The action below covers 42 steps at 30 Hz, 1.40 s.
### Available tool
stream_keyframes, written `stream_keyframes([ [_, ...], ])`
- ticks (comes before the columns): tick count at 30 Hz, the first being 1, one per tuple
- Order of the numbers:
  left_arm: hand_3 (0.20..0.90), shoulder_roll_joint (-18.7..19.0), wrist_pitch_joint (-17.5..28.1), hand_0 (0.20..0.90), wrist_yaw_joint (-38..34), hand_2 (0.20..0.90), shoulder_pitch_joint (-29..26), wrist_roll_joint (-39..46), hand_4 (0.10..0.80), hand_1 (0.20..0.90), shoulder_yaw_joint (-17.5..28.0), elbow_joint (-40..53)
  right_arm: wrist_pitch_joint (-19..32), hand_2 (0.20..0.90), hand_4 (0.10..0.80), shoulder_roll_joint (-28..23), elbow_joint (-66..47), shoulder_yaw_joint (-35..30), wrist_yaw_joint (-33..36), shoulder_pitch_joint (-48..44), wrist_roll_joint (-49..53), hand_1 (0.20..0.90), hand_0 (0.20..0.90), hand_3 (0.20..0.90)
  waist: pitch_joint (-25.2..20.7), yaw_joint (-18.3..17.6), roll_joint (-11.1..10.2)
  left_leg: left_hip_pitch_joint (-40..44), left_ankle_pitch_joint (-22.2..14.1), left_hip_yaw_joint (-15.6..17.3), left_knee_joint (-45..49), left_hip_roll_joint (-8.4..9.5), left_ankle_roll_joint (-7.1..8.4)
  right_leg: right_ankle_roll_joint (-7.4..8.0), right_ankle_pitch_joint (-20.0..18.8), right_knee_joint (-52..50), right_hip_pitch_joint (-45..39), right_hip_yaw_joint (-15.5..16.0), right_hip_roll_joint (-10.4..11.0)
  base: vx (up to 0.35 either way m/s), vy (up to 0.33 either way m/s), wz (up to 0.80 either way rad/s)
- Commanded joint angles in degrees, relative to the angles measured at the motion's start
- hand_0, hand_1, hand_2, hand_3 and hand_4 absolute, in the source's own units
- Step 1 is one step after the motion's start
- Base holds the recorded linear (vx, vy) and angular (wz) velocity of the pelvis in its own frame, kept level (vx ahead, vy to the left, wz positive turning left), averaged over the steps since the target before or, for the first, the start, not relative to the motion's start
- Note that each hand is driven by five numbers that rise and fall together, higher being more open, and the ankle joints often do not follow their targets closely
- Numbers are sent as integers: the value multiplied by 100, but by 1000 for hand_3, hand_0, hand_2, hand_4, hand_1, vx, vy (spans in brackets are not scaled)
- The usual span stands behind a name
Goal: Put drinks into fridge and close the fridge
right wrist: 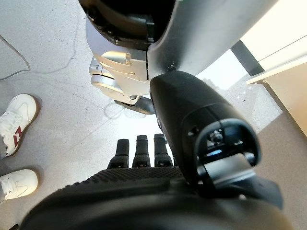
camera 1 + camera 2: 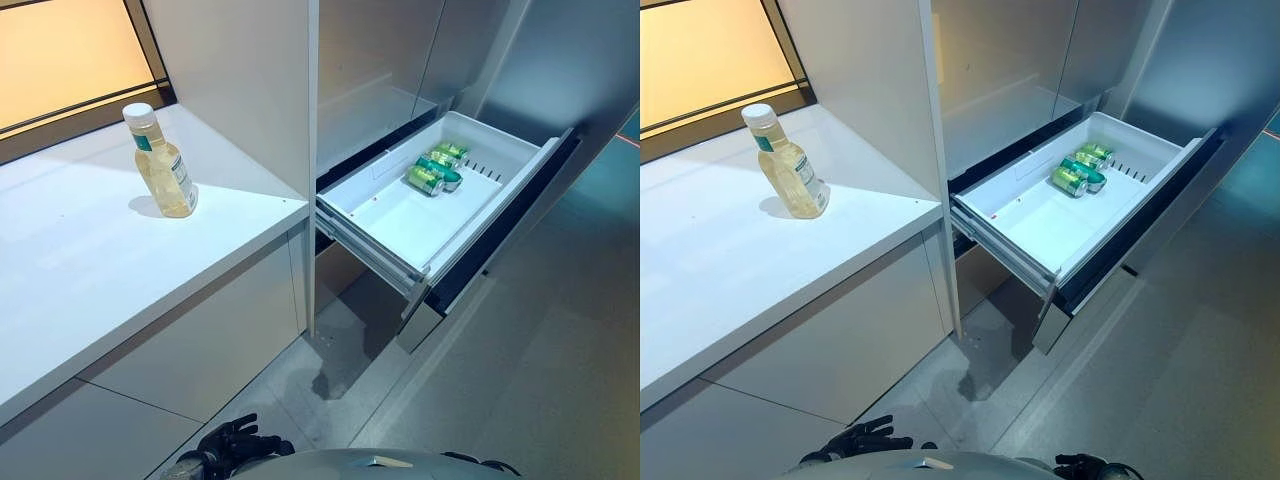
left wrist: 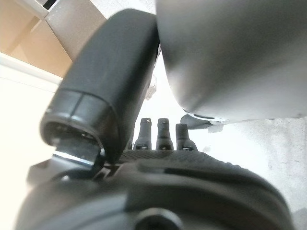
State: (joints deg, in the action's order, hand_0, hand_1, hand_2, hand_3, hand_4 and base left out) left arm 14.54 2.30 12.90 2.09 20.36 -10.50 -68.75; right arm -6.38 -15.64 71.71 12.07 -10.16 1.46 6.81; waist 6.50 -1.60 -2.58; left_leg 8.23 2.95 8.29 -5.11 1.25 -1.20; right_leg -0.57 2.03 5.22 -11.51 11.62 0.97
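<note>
We are hanging both hands low and empty, left hand [image 2: 232,443] and right hand [image 2: 1080,465] with fingers relaxed. The clear yellowish plastic bottle [image 2: 162,163] is standing on the white counter [image 2: 80,270], well apart from the open white fridge drawer [image 2: 400,225] holding green cans [image 2: 436,167]; we should be gripping its body upright.

1. Bottle [image 2: 162,163] of pale yellow drink, white cap, upright on the white counter.
2. Fridge drawer [image 2: 440,195] pulled open, white inside.
3. Green cans [image 2: 436,168] lying on their sides together in the drawer.
</note>
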Motion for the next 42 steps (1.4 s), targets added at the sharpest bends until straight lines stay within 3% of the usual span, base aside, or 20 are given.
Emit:
stream_keyframes([
  [1,900,-305,30,900,183,900,-347,121,800,900,-194,-100,-6,900,800,223,153,188,-293,-259,77,900,900,900,-58,49,105,146,-769,-436,94,-87,105,489,36,-220,296,-388,88,0,0,0],
  [15,900,-246,94,900,310,900,-382,76,800,900,-193,-41,5,900,800,150,145,172,-344,-283,51,900,900,900,-48,52,126,125,-744,-441,82,-82,116,496,21,-219,316,-368,93,0,0,0],
  [21,900,-246,462,900,427,900,-411,-444,800,900,-391,37,10,900,800,168,134,195,-316,-269,65,900,900,900,-48,50,138,128,-742,-460,77,-76,117,493,31,-227,309,-366,93,0,0,0],
  [25,900,-184,915,900,374,900,-451,-1220,800,900,-738,235,-8,900,800,154,100,242,-311,-266,35,900,900,900,-59,32,150,135,-744,-461,60,-76,121,501,41,-234,313,-378,84,0,0,0],
  [30,900,34,1673,900,275,900,-677,-2566,800,900,-1691,851,-30,900,800,56,9,405,-371,-308,-36,900,900,900,-54,-69,191,138,-743,-405,35,-87,139,547,28,-256,358,-440,78,-20,11,0],
  [36,900,409,1874,900,-2,900,-1051,-3241,800,900,-2457,1978,-44,900,800,-52,-116,577,-431,-333,-109,900,900,900,-46,-189,232,133,-746,-353,11,-97,154,598,14,-262,406,-499,77,-12,6,-1],
  [42,900,927,1899,900,-9,900,-1630,-3311,800,900,-2991,3536,-23,900,800,-174,-214,651,-481,-335,-117,900,900,900,-40,-250,278,88,-734,-364,11,-98,145,624,-14,-243,437,-499,91,-19,8,-1],
])
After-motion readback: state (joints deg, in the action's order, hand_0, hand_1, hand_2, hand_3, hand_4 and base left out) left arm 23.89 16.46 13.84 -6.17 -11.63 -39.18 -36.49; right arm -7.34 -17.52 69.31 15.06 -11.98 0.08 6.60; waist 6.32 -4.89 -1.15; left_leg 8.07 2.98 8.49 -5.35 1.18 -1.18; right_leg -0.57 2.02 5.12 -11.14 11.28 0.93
